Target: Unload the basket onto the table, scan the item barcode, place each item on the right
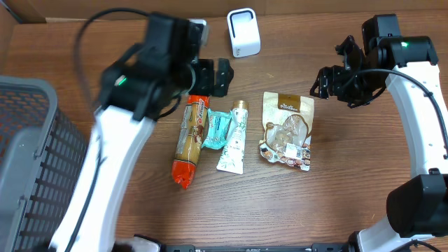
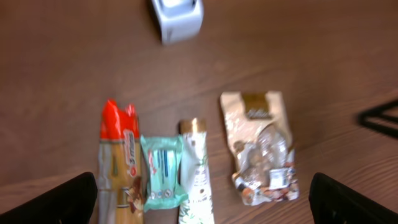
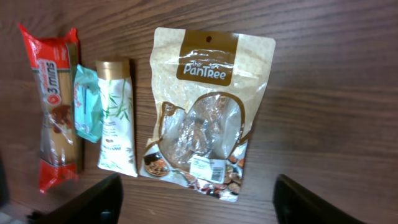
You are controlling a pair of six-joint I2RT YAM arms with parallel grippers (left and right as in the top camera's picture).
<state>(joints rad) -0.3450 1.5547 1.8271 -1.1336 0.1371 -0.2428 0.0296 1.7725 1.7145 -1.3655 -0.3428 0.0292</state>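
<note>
We log: pasta pack (image 3: 56, 106), teal packet (image 3: 87, 102), tube (image 3: 117, 118), pouch (image 3: 208, 112) flat on table (image 1: 350, 189), none lifted | left claw (image 1: 218, 78), right claw (image 1: 323, 84) spread wide, empty, near them | scanner (image 1: 243, 32) beyond, seemingly unused | pick-up and scan remain, we judge.

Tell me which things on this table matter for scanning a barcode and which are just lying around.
For the job: white scanner; the goods that may be scanned: spaghetti pack, teal packet, tube, PanTree pouch.
Just lying about, as far as I can tell: mesh basket at the left edge.
</note>
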